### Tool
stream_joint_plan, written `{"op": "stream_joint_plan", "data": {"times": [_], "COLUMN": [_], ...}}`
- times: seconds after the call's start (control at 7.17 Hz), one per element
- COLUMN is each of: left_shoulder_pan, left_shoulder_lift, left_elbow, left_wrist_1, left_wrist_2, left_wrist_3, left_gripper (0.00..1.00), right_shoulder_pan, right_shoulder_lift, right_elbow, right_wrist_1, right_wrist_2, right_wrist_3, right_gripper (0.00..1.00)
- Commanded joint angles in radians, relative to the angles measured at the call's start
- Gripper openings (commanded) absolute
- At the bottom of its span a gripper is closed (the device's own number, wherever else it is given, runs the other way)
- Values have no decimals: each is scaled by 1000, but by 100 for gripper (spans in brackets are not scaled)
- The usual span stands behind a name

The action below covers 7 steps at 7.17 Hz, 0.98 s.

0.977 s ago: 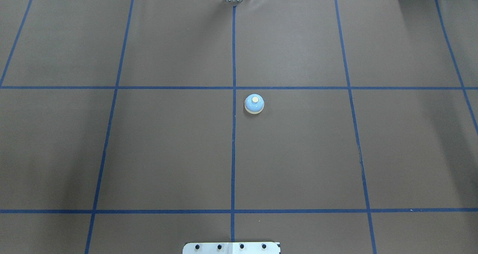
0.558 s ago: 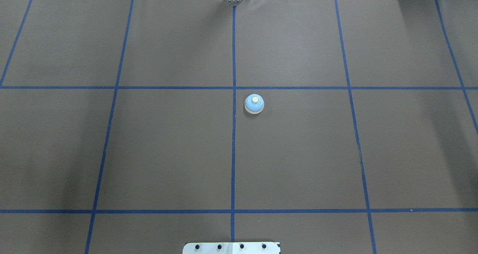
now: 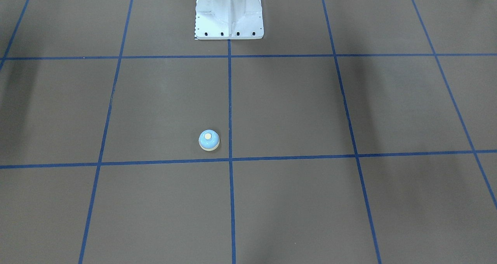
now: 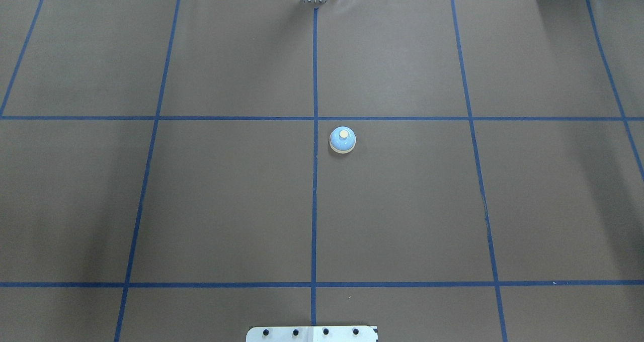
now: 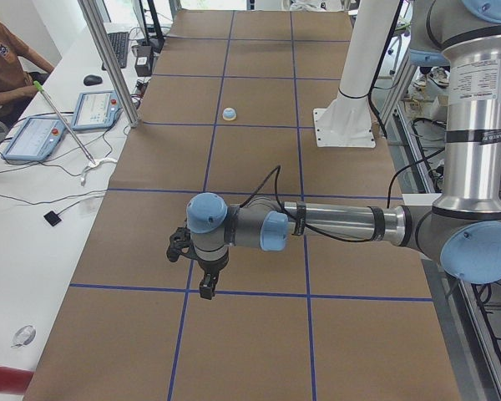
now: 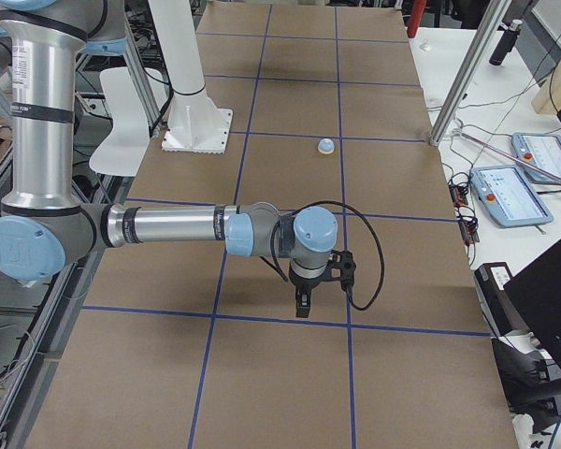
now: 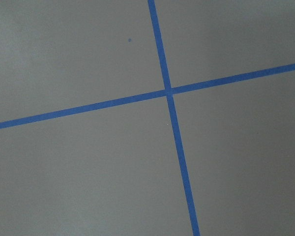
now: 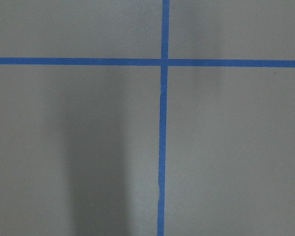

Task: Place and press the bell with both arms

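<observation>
The light-blue bell (image 4: pixel 342 140) with its cream button stands upright on the brown table, just right of the centre blue tape line. It also shows in the front-facing view (image 3: pixel 209 140) and small in both side views (image 5: pixel 229 114) (image 6: pixel 326 146). My left gripper (image 5: pixel 207 288) hangs low over the table's left end, far from the bell. My right gripper (image 6: pixel 302 304) hangs low over the right end, also far from the bell. Both show only in side views, so I cannot tell whether they are open or shut. The wrist views show only paper and tape.
The white pedestal base (image 3: pixel 229 11) stands at the robot's edge of the table (image 4: pixel 312 333). Blue tape lines divide the brown paper into squares. Metal frame posts (image 5: pixel 108 58) (image 6: pixel 467 75) stand at the far edge. A person (image 5: pixel 4 58) sits at a desk with tablets (image 5: pixel 33 138).
</observation>
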<state>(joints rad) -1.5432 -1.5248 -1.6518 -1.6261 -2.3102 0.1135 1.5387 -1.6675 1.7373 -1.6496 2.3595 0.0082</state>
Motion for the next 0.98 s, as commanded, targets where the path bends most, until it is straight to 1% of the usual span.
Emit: {"op": "stream_joint_plan", "data": {"times": [0.0,0.14,0.84], "left_shoulder_pan": [0,0,0], "left_shoulder_lift": [0,0,0], "left_elbow": [3,4,6], "left_wrist_1": [-1,-1,0], "left_wrist_2": [0,0,0], "left_wrist_3": [0,0,2], "left_gripper": [100,100,100], "right_shoulder_pan": [1,1,1], "right_shoulder_lift": [3,3,-6], "right_elbow": [-1,-2,-1], "right_wrist_1": [1,1,1], "right_wrist_2": [16,27,27], "right_wrist_3": [-7,-10,-10], "right_gripper": [100,100,100]}}
